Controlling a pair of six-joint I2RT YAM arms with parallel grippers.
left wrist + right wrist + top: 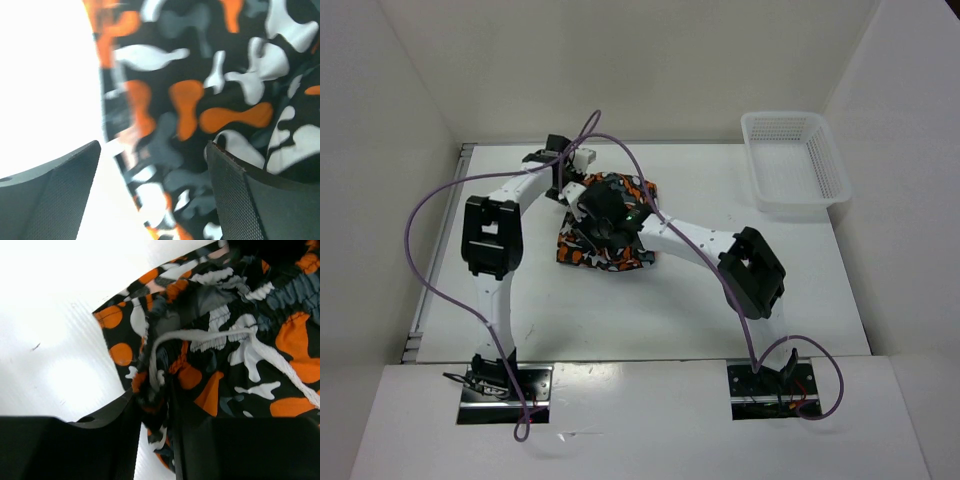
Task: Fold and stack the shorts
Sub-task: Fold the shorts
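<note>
Item: orange, white, black and grey-teal camouflage-print cloth shorts [590, 256], bunched mid-counter [720, 300]; your right claw [155, 415] pinches a waistband fold, left claw [152, 150] gapes empty over an edge, so a one-sided pull risks undoing the fold.

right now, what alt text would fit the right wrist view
The right tool, two black fingers nearly together, pinches a bunched fold of soft camouflage-print cloth shorts in orange, white, black and grey-teal. A white drawstring loops across the cloth, and the bright white table shows to the left.
</note>
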